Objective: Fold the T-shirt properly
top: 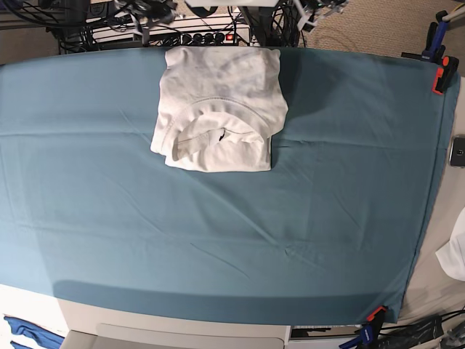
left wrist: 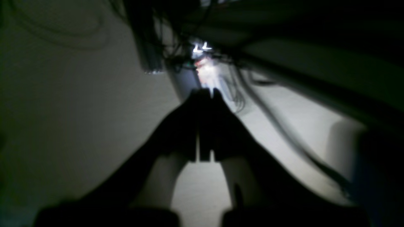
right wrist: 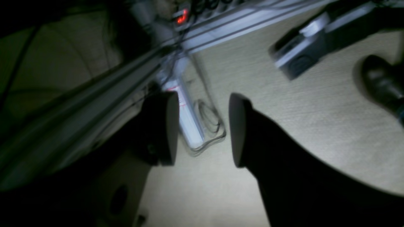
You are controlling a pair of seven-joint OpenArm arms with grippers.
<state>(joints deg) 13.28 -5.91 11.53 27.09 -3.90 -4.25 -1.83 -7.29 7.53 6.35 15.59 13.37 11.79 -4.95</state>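
Teal tablecloth [top: 218, 240] bears folded T-shirt [top: 218, 109], neckline up.

Both pincers [left wrist: 206, 94] [right wrist: 202, 129] have dark, smooth, tapering fingers.

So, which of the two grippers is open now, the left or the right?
The right gripper: its two fingers stand clearly apart with floor visible between them. The left gripper has its fingers pressed together, holding nothing.
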